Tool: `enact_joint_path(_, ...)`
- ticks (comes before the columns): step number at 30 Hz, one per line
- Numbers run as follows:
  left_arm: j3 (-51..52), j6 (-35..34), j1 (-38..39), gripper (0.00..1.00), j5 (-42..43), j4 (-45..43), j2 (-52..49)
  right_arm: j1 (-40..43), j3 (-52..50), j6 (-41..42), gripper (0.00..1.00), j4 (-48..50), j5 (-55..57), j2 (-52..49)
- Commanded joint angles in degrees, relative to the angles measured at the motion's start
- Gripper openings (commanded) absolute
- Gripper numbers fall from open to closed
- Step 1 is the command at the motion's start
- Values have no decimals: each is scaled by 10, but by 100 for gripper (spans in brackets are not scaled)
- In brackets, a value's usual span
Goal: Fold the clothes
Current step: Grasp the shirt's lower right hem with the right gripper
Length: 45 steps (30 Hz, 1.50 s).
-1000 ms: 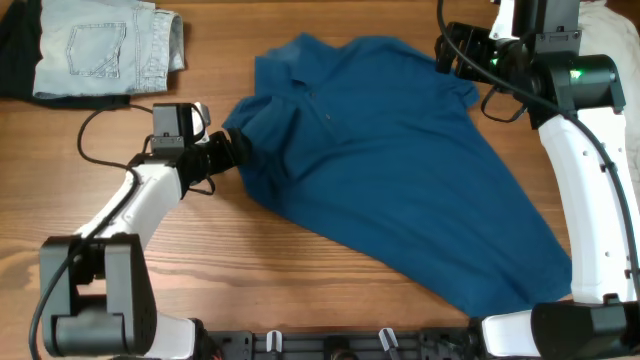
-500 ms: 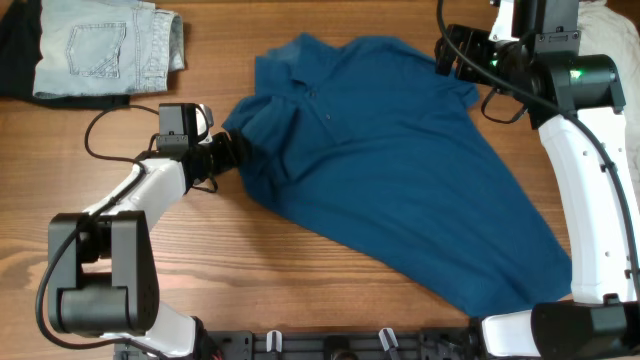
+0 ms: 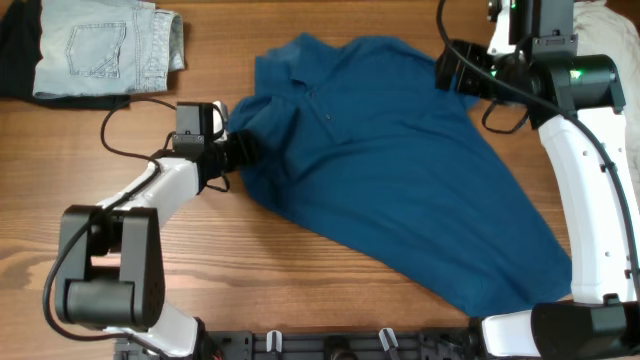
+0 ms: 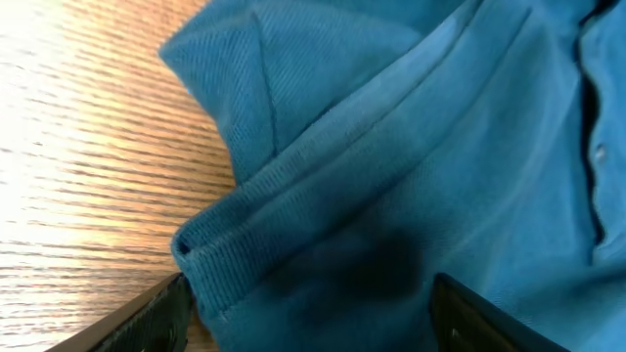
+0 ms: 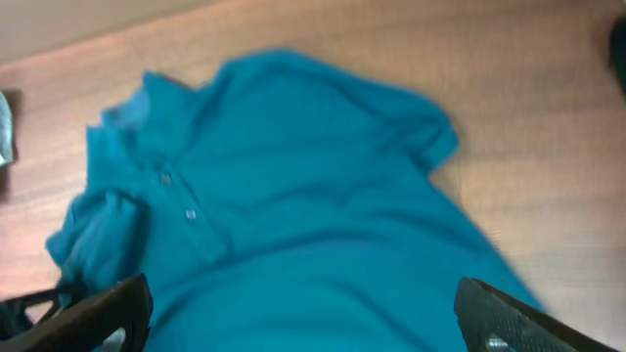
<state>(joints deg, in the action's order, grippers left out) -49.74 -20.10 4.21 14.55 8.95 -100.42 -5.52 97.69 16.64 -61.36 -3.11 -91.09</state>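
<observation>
The clothes, a deep-blue polo top [image 3: 380, 170], lie spread slantwise over the wooden table, collar at the upper left and hem at the lower right. My left gripper [image 3: 243, 150] is low at the top's left sleeve [image 3: 265, 125]. In the left wrist view the ribbed sleeve cuff [image 4: 254, 225] lies between the parted fingers of the left gripper [image 4: 308, 313], and the left finger touches the cuff's edge. My right gripper [image 3: 455, 65] hangs open above the other shoulder. The right wrist view looks down on the top [image 5: 293, 196], with the right gripper [image 5: 303, 313] wide and holding nothing.
A pale denim piece [image 3: 105, 50] lies folded at the back left on dark cloth [image 3: 15, 60]. A white garment [image 3: 610, 20] shows at the back right corner. The left arm's cable [image 3: 120, 130] loops over the wood.
My left gripper has slid to the right, further onto the sleeve, and its jaws have narrowed somewhat. The right arm has barely shifted.
</observation>
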Motion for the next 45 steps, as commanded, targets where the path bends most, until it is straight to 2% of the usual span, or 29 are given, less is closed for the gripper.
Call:
enact_joint_path(1, -6, 3, 2, 78, -27, 5, -23, 0, -6, 20, 100, -26, -21, -5)
enact_joint_path(9, -6, 3, 1, 78, -59, 2, -36, 0, -6, 20, 100, -62, -56, 0)
enact_joint_path(11, -6, 3, 1, 60, -59, -11, -36, 0, -6, 21, 100, -106, -56, 1)
enact_joint_path(16, -6, 3, 1, 38, -59, -24, -36, 0, -6, 91, 98, -198, -14, 8)
enact_joint_path(21, -6, 3, 1, 33, -59, -28, -36, 0, -6, 145, 100, -244, 0, 56)
enact_joint_path(25, -6, 3, 1, 27, -59, -28, -36, 0, -7, 150, 100, -309, -16, 90)
enact_joint_path(27, -6, 3, 1, 26, -59, -29, -36, -1, -26, 107, 100, -308, -84, 103)
enact_joint_path(30, -6, 3, 1, 26, -59, -30, -36, -1, -78, 121, 100, -308, -144, 118)
enact_joint_path(33, -6, 3, 1, 19, -59, -31, -36, -1, -143, 118, 100, -296, -151, 118)
enact_joint_path(39, -6, 3, 1, 19, -59, -36, -36, -1, -282, 75, 100, -234, -190, 113)
enact_joint_path(45, -6, 3, 1, 17, -59, -36, -36, -1, -429, 95, 100, -106, -188, 96)
